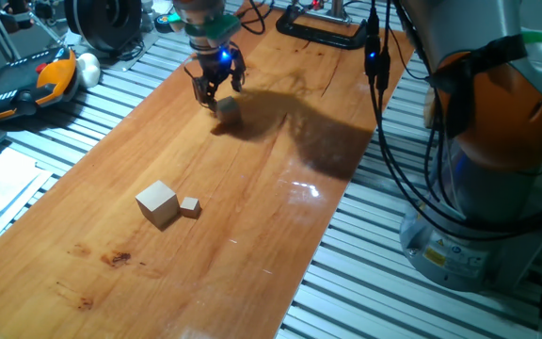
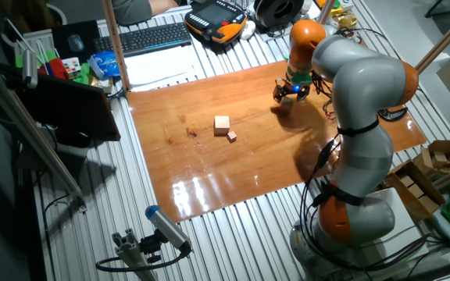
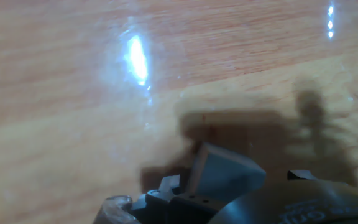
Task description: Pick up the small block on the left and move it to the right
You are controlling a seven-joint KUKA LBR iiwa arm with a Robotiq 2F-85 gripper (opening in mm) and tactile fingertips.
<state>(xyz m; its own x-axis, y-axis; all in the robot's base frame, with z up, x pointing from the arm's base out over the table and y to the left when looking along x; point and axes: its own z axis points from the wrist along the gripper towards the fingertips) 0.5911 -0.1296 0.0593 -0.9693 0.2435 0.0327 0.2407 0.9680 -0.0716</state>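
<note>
The small block [image 1: 226, 107], a pale wooden cube, sits in shadow on the wooden table [image 1: 252, 235] at its far end. My gripper [image 1: 220, 92] hangs just above and beside it, with its fingers spread wider than the block and not closed on it. In the hand view the block [image 3: 224, 173] looks grey, close to the lower middle, against the gripper's dark body. In the other fixed view the gripper [image 2: 291, 93] is low over the board's far right part.
The bigger wooden cube [image 1: 157, 202] and the tiny cube [image 1: 189, 206] sit together near the board's middle, also in the other fixed view [image 2: 222, 122]. A black clamp [image 1: 323, 26] holds the far edge. The arm's base [image 1: 497, 188] and cables stand beside the board.
</note>
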